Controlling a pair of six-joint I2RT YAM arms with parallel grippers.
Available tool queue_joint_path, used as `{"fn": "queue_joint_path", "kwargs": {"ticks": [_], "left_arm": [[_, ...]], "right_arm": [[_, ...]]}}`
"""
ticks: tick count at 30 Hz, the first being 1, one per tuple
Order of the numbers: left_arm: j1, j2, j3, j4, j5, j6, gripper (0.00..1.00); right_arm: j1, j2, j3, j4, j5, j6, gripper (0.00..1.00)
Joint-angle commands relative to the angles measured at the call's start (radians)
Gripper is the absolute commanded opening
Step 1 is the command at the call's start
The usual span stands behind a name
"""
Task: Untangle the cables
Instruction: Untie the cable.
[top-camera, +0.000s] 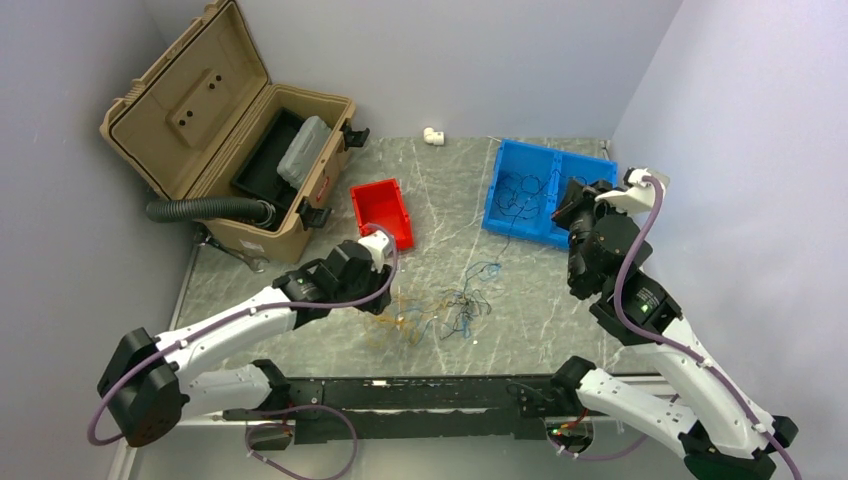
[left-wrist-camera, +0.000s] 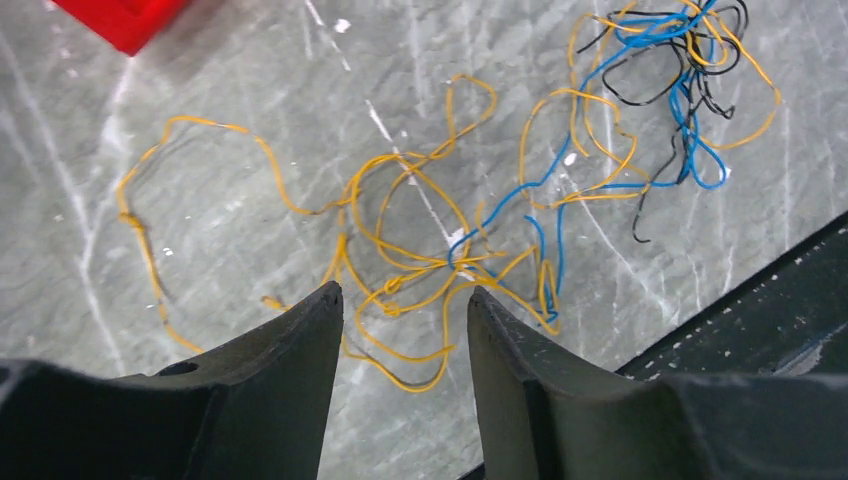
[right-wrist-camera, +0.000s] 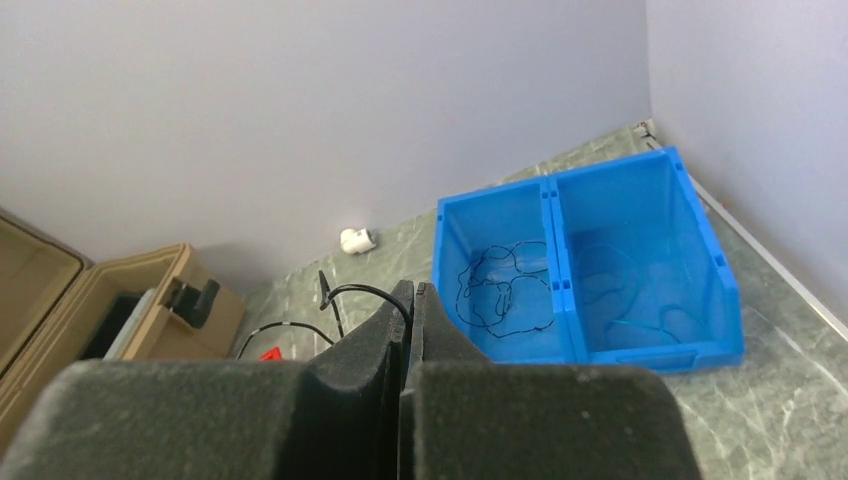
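Grey marble bench (top-camera: 450, 190), walled on three sides. The cables (top-camera: 455, 308) lie loose near the middle of the near edge, not yet separated. More strands sit in both compartments of the blue bin (top-camera: 498, 190) at the far right corner.

Left pincer (left-wrist-camera: 405, 292): jaws stand partly apart with nothing between them. It hangs over the orange strands (left-wrist-camera: 392, 285), which show on the bench through the gap.

The tangle's long axis runs along the near edge. The orange end lies under the left pincer, and the blue and dark knot (left-wrist-camera: 680, 90) lies off toward the right.

Right pincer (right-wrist-camera: 413, 288): jaws pressed together, raised beside the blue bin and well apart from the tangle. A dark strand shows by its tips; whether it is pinched cannot be told.

Judgement: the left arm is the nearer, and a straight descent would reach the orange loops.
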Motion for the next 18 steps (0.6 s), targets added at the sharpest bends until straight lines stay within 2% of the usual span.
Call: {"fn": "queue_joint_path", "kwargs": {"ticks": [1,5,7,11,18], "left_arm": [[0.014,-0.074,0.041,-0.007,-0.010,0.021,0.56],[0.014,-0.131,0.017,0.136,0.117,0.066,0.70],[0.013,-0.135,0.019,0.211,0.168,0.086,0.73],[0.011,-0.084,0.047,0.353,0.279,0.153,0.73],[0.006,0.074,0.112,0.504,0.312,0.199,0.67]], "right_arm": [[-0.005,0.008,0.040,0.003,-0.106,-0.030,0.00],[-0.004,0.064,0.109,-0.058,-0.178,-0.025,0.00],[-0.003,0.077,0.130,-0.069,-0.207,-0.028,0.00],[-0.004,0.086,0.162,-0.080,-0.249,-0.035,0.00],[-0.003,0.077,0.172,-0.104,-0.281,-0.024,0.00]]}}
